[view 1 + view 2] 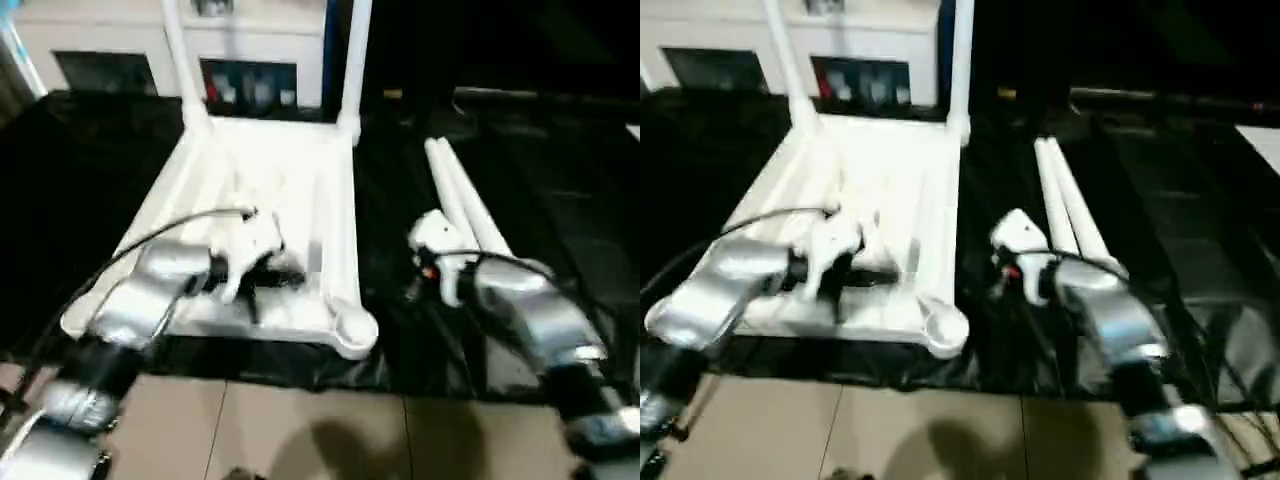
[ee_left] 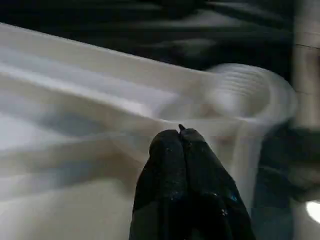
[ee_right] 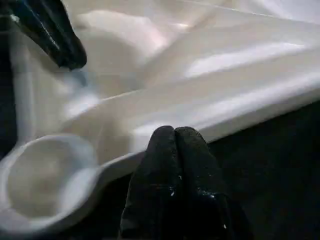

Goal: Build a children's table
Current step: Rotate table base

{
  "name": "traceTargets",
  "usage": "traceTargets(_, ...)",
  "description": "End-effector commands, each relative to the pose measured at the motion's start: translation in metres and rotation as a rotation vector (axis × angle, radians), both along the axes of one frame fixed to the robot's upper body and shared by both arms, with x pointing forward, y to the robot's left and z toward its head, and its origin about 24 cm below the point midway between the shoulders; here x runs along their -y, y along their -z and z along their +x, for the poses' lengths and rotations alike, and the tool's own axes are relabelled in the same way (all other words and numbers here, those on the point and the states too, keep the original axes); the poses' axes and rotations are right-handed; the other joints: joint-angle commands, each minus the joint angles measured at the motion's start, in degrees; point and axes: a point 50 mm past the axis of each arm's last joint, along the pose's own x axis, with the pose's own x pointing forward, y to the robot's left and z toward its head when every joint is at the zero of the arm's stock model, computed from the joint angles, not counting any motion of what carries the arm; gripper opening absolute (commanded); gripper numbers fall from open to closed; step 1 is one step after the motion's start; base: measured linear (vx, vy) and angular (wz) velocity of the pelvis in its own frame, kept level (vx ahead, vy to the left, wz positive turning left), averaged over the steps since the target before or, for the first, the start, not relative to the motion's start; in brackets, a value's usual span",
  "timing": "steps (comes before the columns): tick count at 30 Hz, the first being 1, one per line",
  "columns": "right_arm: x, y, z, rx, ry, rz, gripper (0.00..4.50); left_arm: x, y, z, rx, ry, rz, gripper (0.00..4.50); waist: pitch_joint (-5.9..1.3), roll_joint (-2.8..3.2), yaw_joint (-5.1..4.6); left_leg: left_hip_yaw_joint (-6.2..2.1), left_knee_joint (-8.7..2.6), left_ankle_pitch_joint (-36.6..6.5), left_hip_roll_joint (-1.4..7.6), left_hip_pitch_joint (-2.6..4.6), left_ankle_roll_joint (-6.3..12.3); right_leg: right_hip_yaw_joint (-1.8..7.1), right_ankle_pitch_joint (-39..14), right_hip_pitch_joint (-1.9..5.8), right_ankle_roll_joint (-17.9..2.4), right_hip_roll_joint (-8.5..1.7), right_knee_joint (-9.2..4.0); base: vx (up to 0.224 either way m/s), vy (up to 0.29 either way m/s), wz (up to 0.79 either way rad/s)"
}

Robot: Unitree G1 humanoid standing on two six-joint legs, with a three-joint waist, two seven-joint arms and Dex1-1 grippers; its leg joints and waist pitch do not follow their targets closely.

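Note:
The children's table top (image 1: 260, 160) lies upside down on a black sheet, ribbed side up. Two white legs (image 1: 355, 60) stand upright in its far corner sockets. The near right corner socket (image 1: 350, 325) is empty. Two loose legs (image 1: 465, 205) lie side by side on the sheet to the right. My left gripper (image 2: 180, 132) is shut, holding nothing, over the underside near the front edge, pointing at that socket (image 2: 245, 92). My right gripper (image 3: 175, 132) is shut and holds nothing, just outside the top's right rim, close to the same socket (image 3: 45, 175).
A white cabinet (image 1: 250, 60) with glass doors stands behind the table. The black sheet (image 1: 540, 170) covers the floor to both sides. Beige floor tiles (image 1: 300, 430) lie in front, nearest me.

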Motion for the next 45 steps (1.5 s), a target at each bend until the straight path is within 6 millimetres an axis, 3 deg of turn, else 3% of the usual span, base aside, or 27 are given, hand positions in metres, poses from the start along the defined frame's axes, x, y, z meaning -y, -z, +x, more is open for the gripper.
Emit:
traceTargets(1,-0.002,-0.003,-0.006,-0.017,-0.065,-0.016,0.04,0.005,-0.004,-0.011,-0.045,0.086,0.014,0.00,-3.66,0.59,-0.01,-1.38,-4.23,-19.72,2.52,2.44,-0.77,2.39,-17.90,1.84,-12.23,-4.03,-4.69,0.000,0.000,0.00)
traceTargets(3,0.000,-0.004,-0.009,-0.024,-0.081,-0.028,0.04,0.005,-0.002,-0.018,-0.077,0.117,0.031,0.00,-3.52,0.48,-0.15,-1.52,-4.22,-20.95,2.39,2.53,-1.43,2.44,-21.80,1.58,-10.90,-4.07,-5.07,0.000,0.000,0.00)
traceTargets(9,-0.001,-0.007,-0.016,-0.057,-0.144,-0.053,0.04,0.007,0.013,-0.029,-0.116,0.145,0.168,0.00,-3.63,0.26,-0.46,-1.68,-4.20,-20.52,2.29,2.41,-1.61,2.45,-21.77,1.56,-10.00,-3.88,-5.07,0.000,0.000,0.00)
traceTargets(19,0.000,-0.005,-0.037,-0.183,-0.266,-0.078,0.04,0.013,0.020,-0.005,0.033,-0.050,0.244,0.00,-4.06,0.37,-0.29,-1.63,-3.79,-17.17,2.24,2.05,-0.14,2.32,-16.44,2.11,-10.94,-3.85,-4.77,0.000,0.000,0.00)
traceTargets(21,0.004,-0.002,-0.041,-0.208,-0.279,-0.118,0.04,0.017,0.020,0.002,0.058,-0.100,0.232,0.00,-3.94,0.41,-0.15,-1.53,-3.72,-17.84,2.28,2.31,0.04,2.37,-17.31,1.89,-10.79,-3.78,-5.09,0.000,0.000,0.00)
traceTargets(25,0.008,-0.003,-0.042,-0.213,-0.271,-0.141,0.04,0.022,0.024,0.007,0.070,-0.138,0.226,0.00,-3.96,0.26,-0.28,-1.76,-3.65,-17.93,2.08,1.89,0.08,2.18,-19.27,2.21,-10.17,-3.94,-5.20,0.000,0.000,0.00)
traceTargets(28,0.010,-0.006,-0.039,-0.198,-0.250,-0.152,0.04,0.027,0.027,0.013,0.094,-0.176,0.219,0.00,-4.02,0.68,-0.30,-1.75,-3.43,-18.79,2.07,2.20,0.07,2.19,-20.32,1.93,-10.06,-3.95,-5.46,0.000,0.000,0.00)
traceTargets(32,0.012,-0.007,-0.039,-0.192,-0.235,-0.155,0.04,0.031,0.028,0.021,0.128,-0.220,0.201,0.00,-4.08,0.60,-0.36,-1.86,-3.45,-19.04,2.00,2.00,0.30,2.01,-20.63,2.08,-9.75,-3.86,-5.54,0.000,0.000,0.00)
traceTargets(35,0.014,-0.007,-0.038,-0.179,-0.205,-0.161,0.04,0.037,0.026,0.028,0.159,-0.267,0.162,0.00,-4.07,0.92,-0.35,-1.91,-3.33,-19.62,1.92,2.16,0.21,1.88,-21.59,2.00,-9.56,-3.83,-5.73,0.000,0.000,0.00)
traceTargets(38,0.013,-0.007,-0.039,-0.175,-0.202,-0.148,0.04,0.039,0.026,0.029,0.168,-0.276,0.149,0.00,-4.06,0.75,-0.49,-2.01,-3.42,-19.42,1.87,1.79,0.54,1.75,-21.87,2.23,-9.22,-3.85,-5.76,0.000,0.000,0.00)
traceTargets(43,0.013,-0.012,-0.035,-0.134,-0.149,-0.099,0.04,0.036,0.019,0.035,0.213,-0.354,0.070,0.00,-4.14,1.04,-0.54,-1.91,-3.23,-18.93,1.83,1.88,0.95,1.73,-20.60,2.09,-9.90,-3.77,-5.75,0.000,0.000,0.00)
traceTargets(45,0.015,-0.016,-0.033,-0.118,-0.121,-0.066,0.04,0.039,0.008,0.034,0.232,-0.367,-0.040,0.00,-4.14,1.02,-0.49,-1.85,-3.20,-18.56,1.83,1.88,1.10,1.72,-20.02,2.19,-10.39,-3.83,-5.72,0.000,0.000,0.00)
